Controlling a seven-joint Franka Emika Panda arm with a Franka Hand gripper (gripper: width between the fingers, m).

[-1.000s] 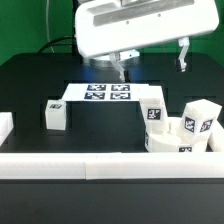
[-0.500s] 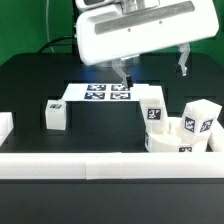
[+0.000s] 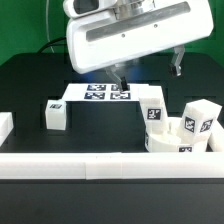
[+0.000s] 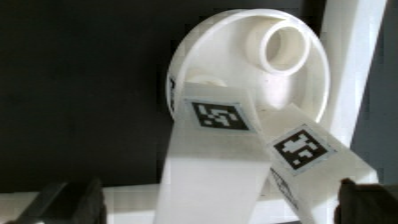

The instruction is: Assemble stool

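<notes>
Black worktop carried the marker board at the back and one loose leg toward the exterior view's left. On the right sat the seat, with a second leg and third leg clustered against it. A long white rail lay along the front edge.

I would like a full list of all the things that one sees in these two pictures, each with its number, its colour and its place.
table: one, black, under everything.
marker board: one, white with black tags, flat on the table at the back, below the gripper.
seat: one, white, round, at the exterior view's right, behind the rail.
legs: three, white with tags; one alone at the exterior view's left, two at the seat.
border rail: one, white, long, along the near edge.
white piece: one, cut off at the exterior view's left edge.
backdrop: one, green, behind the table.
arm: one, white, above the marker board.
gripper: one, dark fingers, open, empty.
</notes>
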